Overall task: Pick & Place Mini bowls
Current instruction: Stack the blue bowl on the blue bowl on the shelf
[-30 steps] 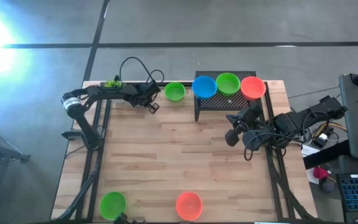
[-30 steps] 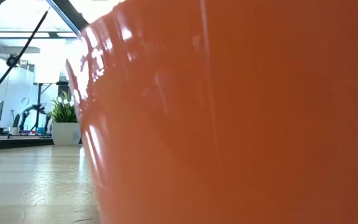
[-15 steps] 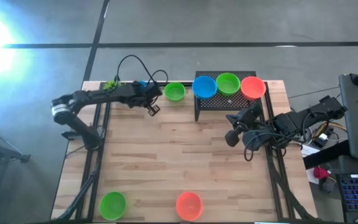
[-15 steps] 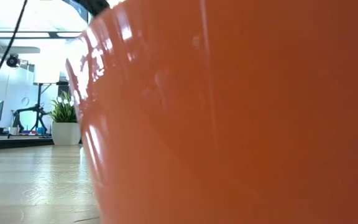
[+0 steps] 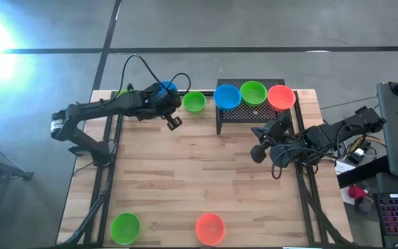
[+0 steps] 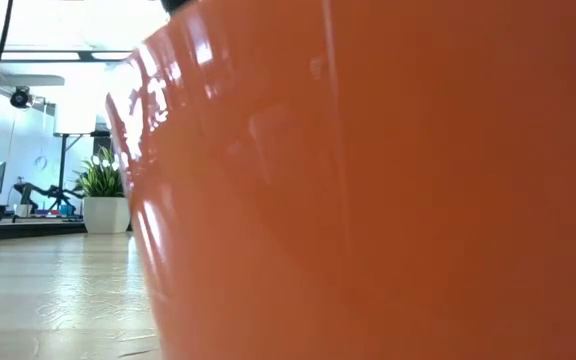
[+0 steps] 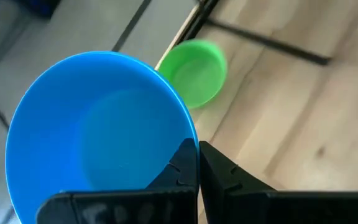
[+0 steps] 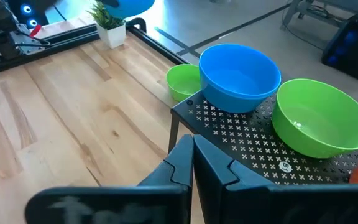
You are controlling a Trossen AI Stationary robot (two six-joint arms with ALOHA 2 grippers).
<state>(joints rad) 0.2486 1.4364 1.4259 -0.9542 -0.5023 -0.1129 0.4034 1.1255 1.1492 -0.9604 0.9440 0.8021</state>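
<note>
Left end effector (image 5: pixel 173 122) is clamped tight on the rim of a blue bowl (image 7: pixel 98 124), now lifted off the table (image 5: pixel 206 173) at the far left corner. A second ago no blue bowl showed there and the arm lay lower and flatter along the far edge; since then the bowl has come up into view in the high view (image 5: pixel 164 88) and the arm has swung slightly right. The left wrist view shows the bowl tilted and airborne, fingers (image 7: pixel 182 165) pinching its rim.

Meaning: pick is done, transport is starting, likely toward the black perforated rack (image 5: pixel 251 114) at far centre-right.

The rack already carries a blue bowl (image 5: pixel 227 96), a green bowl (image 5: pixel 253 91) and an orange-red bowl (image 5: pixel 280 97). A small green bowl (image 5: pixel 194 102) sits on the table just left of the rack, near the carried bowl's path; clipping it looks like a risk.

Still to move: a green bowl (image 5: pixel 125 225) at near left and an orange-red bowl (image 5: pixel 210 227) at near centre, the latter filling the low view.

Right end effector (image 8: pixel 192 163) is fully closed, holding nothing, parked at the right of the table beside the rack, unchanged.
</note>
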